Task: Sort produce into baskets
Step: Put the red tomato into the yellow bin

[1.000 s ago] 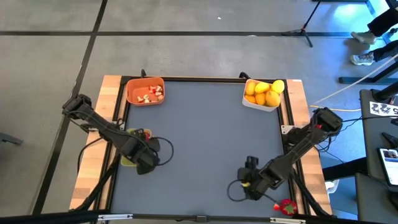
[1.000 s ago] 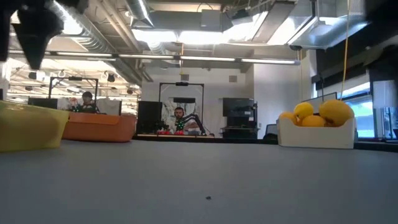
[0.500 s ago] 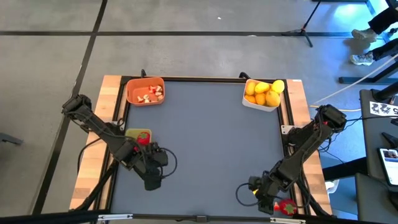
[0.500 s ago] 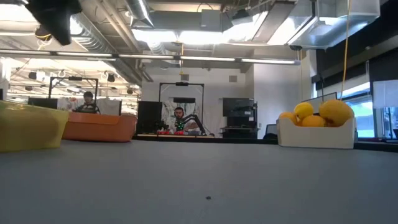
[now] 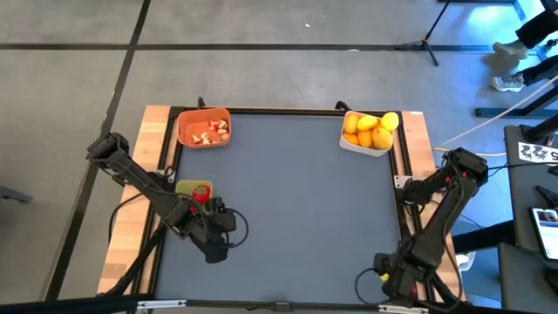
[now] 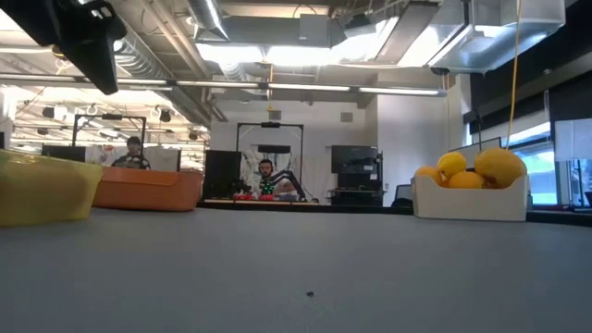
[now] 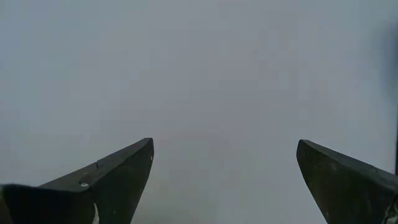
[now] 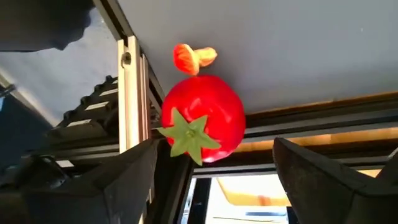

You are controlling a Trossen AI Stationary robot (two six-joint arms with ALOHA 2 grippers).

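Three baskets on the grey desk point(image 5: 288, 192): white basket point(image 5: 366, 144) of yellow and orange citrus point(image 5: 370, 129) at the far right corner, orange basket point(image 5: 204, 127) of pale-and-red bits point(image 5: 212, 133) at the far left corner, yellow-green basket point(image 5: 187, 188) with a red piece on the left edge. Left gripper point(image 5: 217, 251) above bare desk near that basket, fingers point(image 7: 112, 180) spread wide, holding nothing. Right gripper point(image 8: 214, 177) at the near right corner, fingers wide, empty, just before a red tomato-like fruit point(image 8: 206, 118) and a small orange bit point(image 8: 189, 57).

Three baskets point(image 5: 204, 127), two claws point(image 7: 224, 180).
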